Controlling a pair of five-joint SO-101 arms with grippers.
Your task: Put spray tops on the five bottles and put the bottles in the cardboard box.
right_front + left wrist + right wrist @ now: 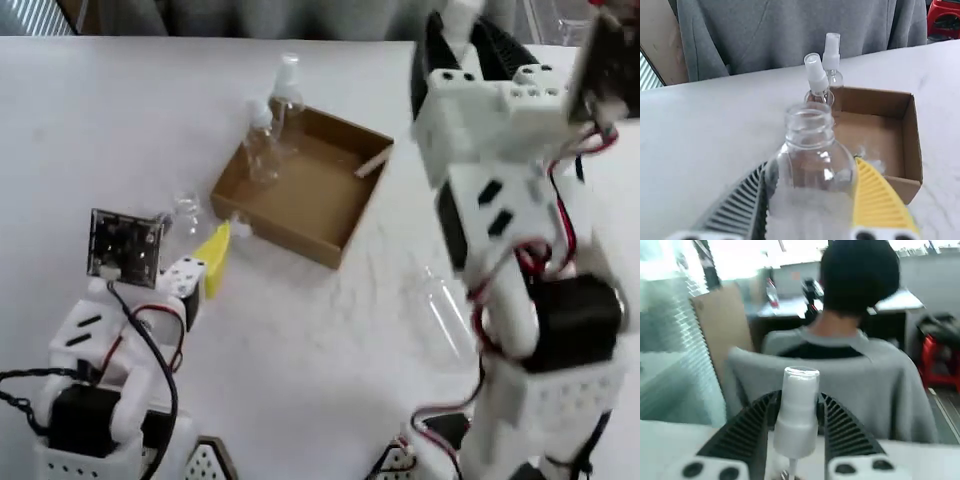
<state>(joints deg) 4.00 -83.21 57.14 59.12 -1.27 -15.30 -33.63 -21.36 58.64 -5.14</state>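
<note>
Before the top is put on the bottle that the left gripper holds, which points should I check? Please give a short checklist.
1. Left gripper shut on bottle: ok.
2. Bottle's mouth bare: ok.
3. Right gripper shut on top: ok.
4. Top over the bottle's mouth: not ok; in the high view they are far apart.
5. Top's tube straight: cannot tell.
6. Free floor in the box: ok.
</note>
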